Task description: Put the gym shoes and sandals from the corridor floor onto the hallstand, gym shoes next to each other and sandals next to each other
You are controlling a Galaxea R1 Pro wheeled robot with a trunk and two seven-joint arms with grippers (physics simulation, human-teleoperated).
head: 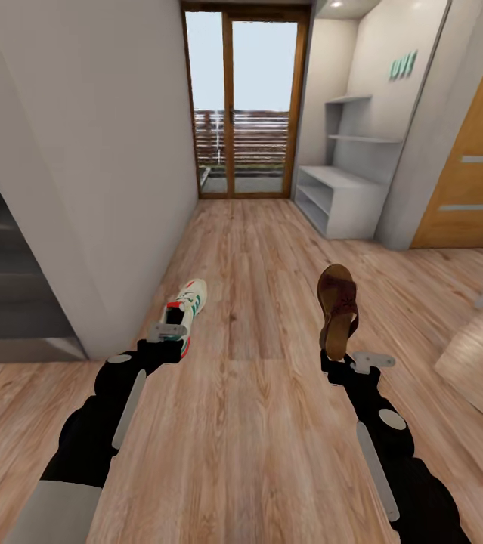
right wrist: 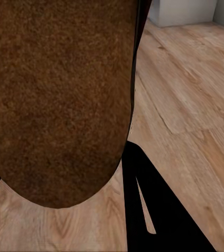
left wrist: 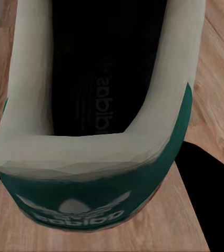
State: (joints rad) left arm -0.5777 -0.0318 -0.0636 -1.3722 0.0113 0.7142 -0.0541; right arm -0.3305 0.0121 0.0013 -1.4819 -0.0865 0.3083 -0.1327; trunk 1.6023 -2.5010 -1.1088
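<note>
Left gripper (head: 171,332) is closed on the heel of one gym shoe (head: 188,302), a white lace-up sneaker with green side stripes and red-orange accents, held off the corridor floor (head: 256,423) beside a pale wall (head: 97,151); seen from the left wrist, the shoe (left wrist: 99,131) shows a thick cream padded collar, a dark insole with faint lettering and a green heel tab with a white logo; right gripper (head: 338,361) is clamped on the heel end of one sandal (head: 337,306), which stands nearly upright, toe up, its wide reddish-brown strap bulging over the tan footbed; seen from the right wrist, the sandal (right wrist: 59,94) is a rounded, grainy brown surface; one shoe and one sandal can be counted; the floor is light brown wood-grain planking; the hallstand (head: 343,200), pale grey with two open tiers and two stepped floating shelves above, stands well ahead on the right, near a glazed wooden door (head: 245,106).
</note>
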